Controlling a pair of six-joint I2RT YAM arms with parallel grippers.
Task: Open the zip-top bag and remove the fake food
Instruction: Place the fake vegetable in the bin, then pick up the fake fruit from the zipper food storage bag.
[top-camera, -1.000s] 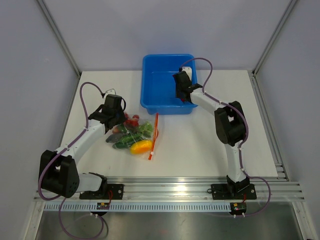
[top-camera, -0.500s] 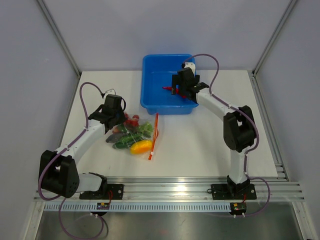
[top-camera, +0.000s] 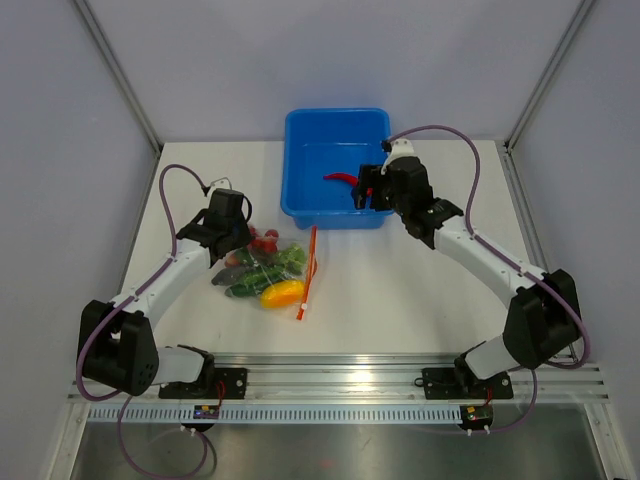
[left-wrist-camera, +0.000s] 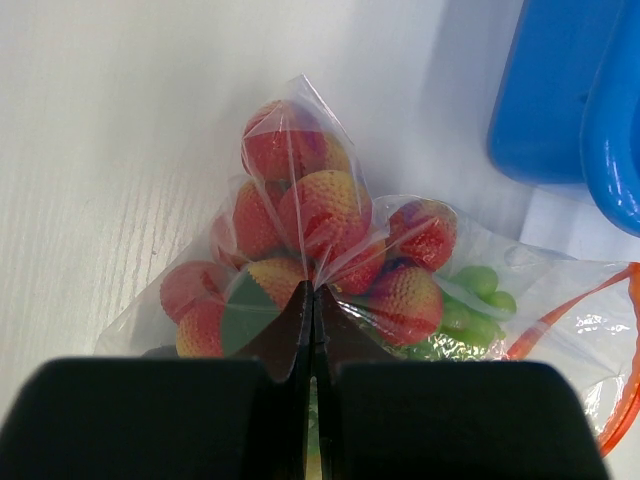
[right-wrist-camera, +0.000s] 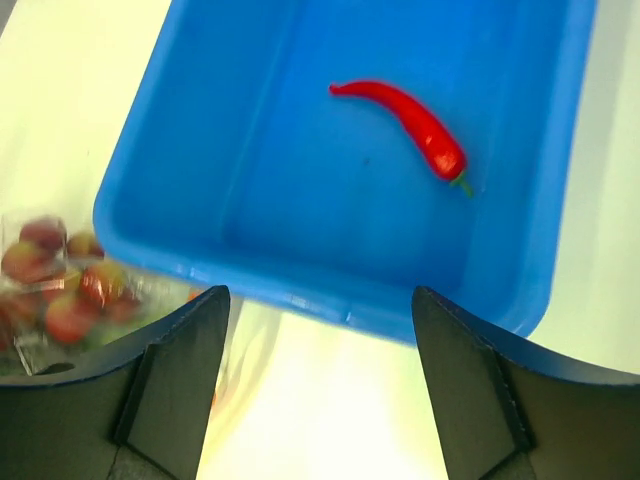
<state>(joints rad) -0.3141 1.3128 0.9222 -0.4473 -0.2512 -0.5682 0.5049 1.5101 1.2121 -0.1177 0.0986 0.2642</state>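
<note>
The zip-top bag (top-camera: 262, 268) lies on the table left of centre, its orange-red zip strip (top-camera: 308, 270) toward the right. Inside show red and yellow balls (left-wrist-camera: 320, 215), green vegetables (left-wrist-camera: 470, 305) and an orange-yellow pepper (top-camera: 282, 293). My left gripper (top-camera: 236, 240) is shut on the bag's plastic at its left end; in the left wrist view (left-wrist-camera: 312, 300) the jaws pinch a fold of it. A red chili (top-camera: 340, 178) lies loose in the blue tub (top-camera: 300, 135). My right gripper (top-camera: 368, 196) is open and empty above the tub's near rim (right-wrist-camera: 300, 290); the chili (right-wrist-camera: 410, 118) lies beyond it.
The blue tub stands at the back centre of the white table. Grey walls with metal posts close the left, right and back sides. A metal rail runs along the near edge by the arm bases.
My right gripper has let go of the red chili, which now lies in the tub, and the arm has drawn back to the right and nearer. The left arm and bag have not moved.
</note>
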